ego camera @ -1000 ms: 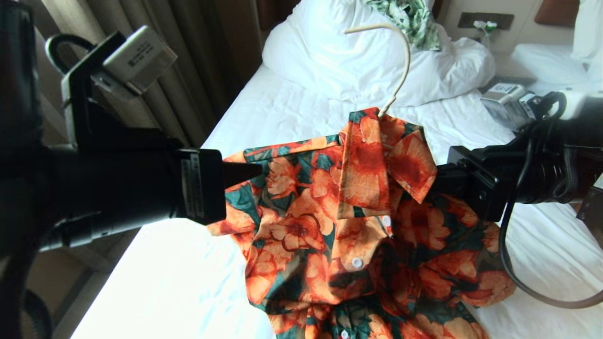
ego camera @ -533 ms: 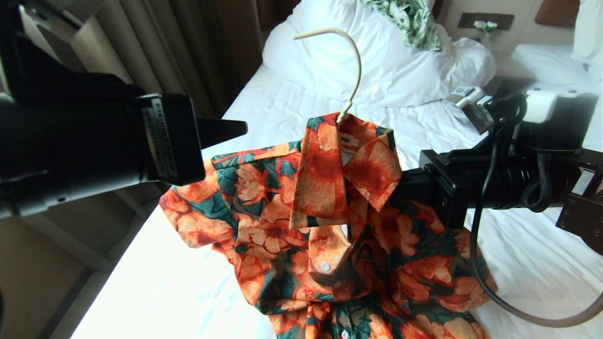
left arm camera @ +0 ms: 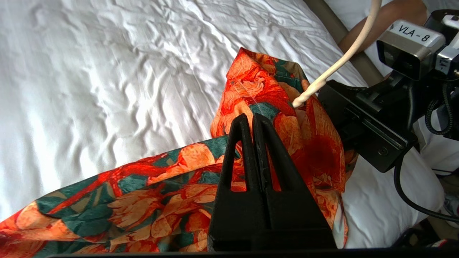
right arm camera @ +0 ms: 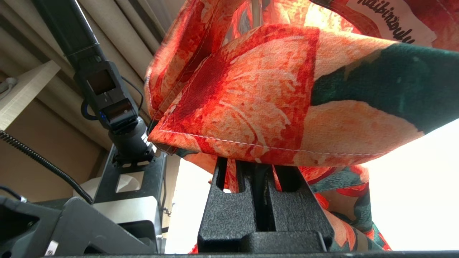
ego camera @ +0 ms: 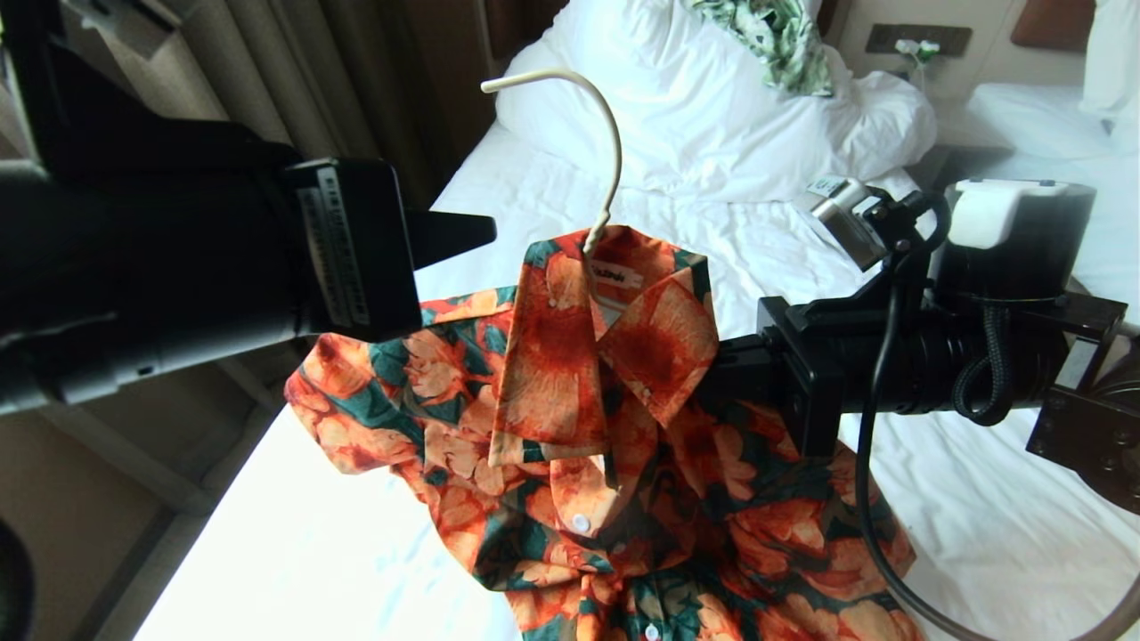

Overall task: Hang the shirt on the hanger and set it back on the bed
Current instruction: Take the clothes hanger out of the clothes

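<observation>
In the lower centre of the head view hangs the flowered shirt (ego camera: 614, 463), its orange-red flowers on dark green, white buttons down the front and the collar folded over. Its lower part reaches to the bottom edge of the frame, over the white sheet of the bed (ego camera: 338, 552). The left gripper (ego camera: 485, 233) comes in from the left of the frame, large and black; in the left wrist view its two fingers are pressed together with nothing between them, and the tip is just beside the shirt's left shoulder and collar. The right gripper (right arm camera: 256, 168) enters from the right of the head view and goes under the collar flap; in the right wrist view its fingers are closed, their tips hidden in the cloth, so it grips the shirt near the collar. The cream-white hanger (ego camera: 598, 151) is inside the shirt, and only its curved hook rises out of the neck, above the white neck label. Farther back, in the upper centre, lies the bulky white duvet (ego camera: 712, 116), and on top of it a green-and-white leaf-patterned garment (ego camera: 784, 36). In the upper left hang brown curtains (ego camera: 356, 80).
</observation>
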Controlling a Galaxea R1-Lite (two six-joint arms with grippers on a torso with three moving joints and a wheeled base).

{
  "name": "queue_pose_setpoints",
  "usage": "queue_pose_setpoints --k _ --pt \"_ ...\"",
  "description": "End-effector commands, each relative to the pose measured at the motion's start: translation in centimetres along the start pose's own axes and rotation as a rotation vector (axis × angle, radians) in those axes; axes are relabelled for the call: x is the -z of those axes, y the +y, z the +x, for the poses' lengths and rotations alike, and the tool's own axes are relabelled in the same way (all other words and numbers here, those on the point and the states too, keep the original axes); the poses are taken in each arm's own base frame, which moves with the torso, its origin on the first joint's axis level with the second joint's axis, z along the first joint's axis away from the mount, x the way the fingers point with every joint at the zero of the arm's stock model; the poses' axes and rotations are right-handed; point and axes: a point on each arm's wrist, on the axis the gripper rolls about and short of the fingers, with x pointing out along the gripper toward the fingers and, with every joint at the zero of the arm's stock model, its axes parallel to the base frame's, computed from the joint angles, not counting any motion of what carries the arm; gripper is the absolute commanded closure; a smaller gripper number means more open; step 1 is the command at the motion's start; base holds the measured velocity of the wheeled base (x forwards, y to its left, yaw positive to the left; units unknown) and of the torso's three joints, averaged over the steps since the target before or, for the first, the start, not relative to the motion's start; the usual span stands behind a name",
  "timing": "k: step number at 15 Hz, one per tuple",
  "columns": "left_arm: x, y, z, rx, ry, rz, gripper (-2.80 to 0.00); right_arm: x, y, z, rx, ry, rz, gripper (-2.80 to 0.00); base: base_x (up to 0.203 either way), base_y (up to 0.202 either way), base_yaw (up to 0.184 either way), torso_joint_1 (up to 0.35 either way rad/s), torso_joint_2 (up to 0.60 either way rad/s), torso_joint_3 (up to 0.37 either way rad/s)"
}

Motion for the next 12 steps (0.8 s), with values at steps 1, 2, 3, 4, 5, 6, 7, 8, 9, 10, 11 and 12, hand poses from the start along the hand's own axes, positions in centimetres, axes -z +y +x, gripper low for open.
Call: queue_pose_setpoints --k 1,2,3,4,5,6,7,8,9,10,11,12 --pt "0.6 -0.5 0.9 -0.006 0.027 0.012 0.0 0.1 -0.2 0.4 -0.007 0.0 -0.001 0.0 0.0 0.0 0.0 0.0 0.0 0.0" --pt "0.6 -0.6 1.0 -0.01 0.028 0.014 -2.8 0.2 -0.3 0.5 -0.007 0.001 0.001 0.0 0.0 0.0 0.0 0.0 0.0 0.0" --pt "0.3 -0.8 0.9 -0.001 0.02 0.011 -2.8 0.1 -0.5 0.6 -0.006 0.0 0.0 0.0 0.0 0.0 0.0 0.0 0.0 0.0" --pt "0.0 -0.9 0.8 0.004 0.01 0.008 -2.8 0.2 -0.6 0.7 -0.006 0.001 0.001 0.0 0.0 0.0 0.0 0.0 0.0 0.0" --pt "0.0 -1.0 0.9 0.004 0.01 0.008 -2.8 0.2 -0.6 0.7 -0.001 0.001 -0.001 0.0 0.0 0.0 0.0 0.0 0.0 0.0" --pt "0.1 -1.1 1.2 0.005 0.016 0.011 -2.8 0.2 -0.7 0.7 0.01 0.0 -0.002 0.0 0.0 0.0 0.0 0.0 0.0 0.0" --pt "0.2 -1.3 1.5 0.004 0.022 0.013 -2.8 0.2 -0.7 0.7 0.013 0.0 -0.003 0.0 0.0 0.0 0.0 0.0 0.0 0.0" --pt "0.2 -1.5 2.0 0.004 0.023 0.014 -2.8 0.2 -0.7 0.7 0.013 0.0 -0.003 0.0 0.0 0.0 0.0 0.0 0.0 0.0" --pt "0.1 -1.6 2.2 0.003 0.017 0.016 -2.8 0.2 -0.7 0.7 0.013 -0.001 -0.005 0.0 0.0 0.0 0.0 0.0 0.0 0.0" --pt "0.2 -2.0 3.1 -0.007 0.004 0.034 -2.8 0.1 -0.6 0.7 0.013 -0.002 -0.006 0.0 0.0 0.0 0.0 0.0 0.0 0.0" --pt "0.2 -2.5 4.0 -0.021 -0.028 0.061 -2.8 0.0 -0.5 0.6 0.013 -0.004 -0.008 0.0 0.0 0.0 0.0 0.0 0.0 0.0" --pt "0.2 -3.2 4.6 -0.025 -0.048 0.091 -2.8 -0.1 -0.5 0.6 0.013 -0.006 -0.011 0.0 0.0 0.0 0.0 0.0 0.0 0.0"
